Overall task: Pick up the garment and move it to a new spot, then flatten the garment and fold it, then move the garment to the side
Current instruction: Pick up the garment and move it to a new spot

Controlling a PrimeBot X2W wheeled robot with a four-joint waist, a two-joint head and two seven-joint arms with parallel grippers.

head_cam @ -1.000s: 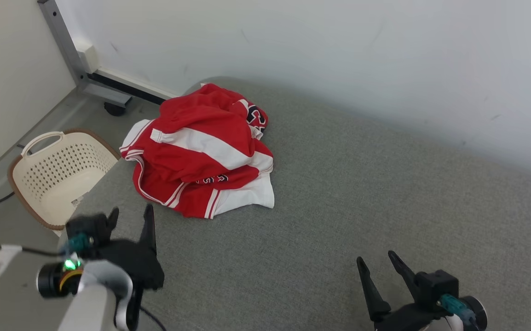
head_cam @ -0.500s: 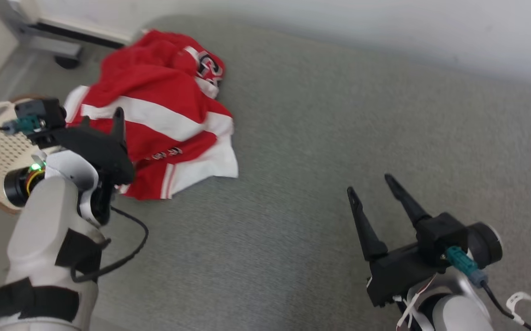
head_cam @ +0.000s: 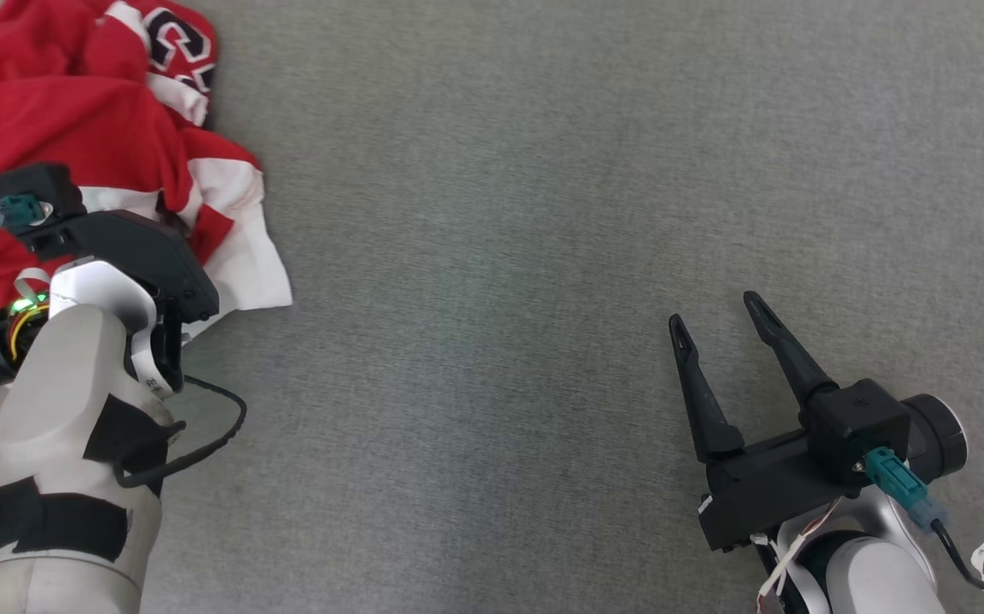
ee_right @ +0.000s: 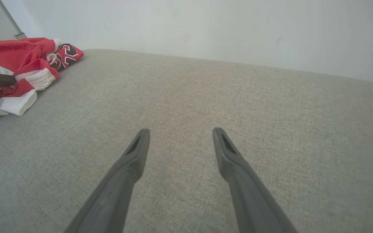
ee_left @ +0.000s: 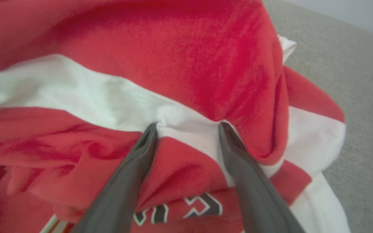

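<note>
Our left gripper [ee_left: 188, 127] stands with fingers spread wide, tips pressed into a white stripe of the crumpled red garment [ee_left: 180, 58] right beneath it, so we judge we are at the first pick-up. Next we must pinch shut on that fold and lift. Our right gripper [head_cam: 714, 309] hovers with fingers apart over bare grey fabric [head_cam: 492, 256], well clear of the garment.

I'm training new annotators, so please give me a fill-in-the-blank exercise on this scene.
The garment is red and ____.
The left gripper touches the garment with jaws ____.
The right gripper hangs over the bare ____ surface.
Missing: white; open; grey.
</note>
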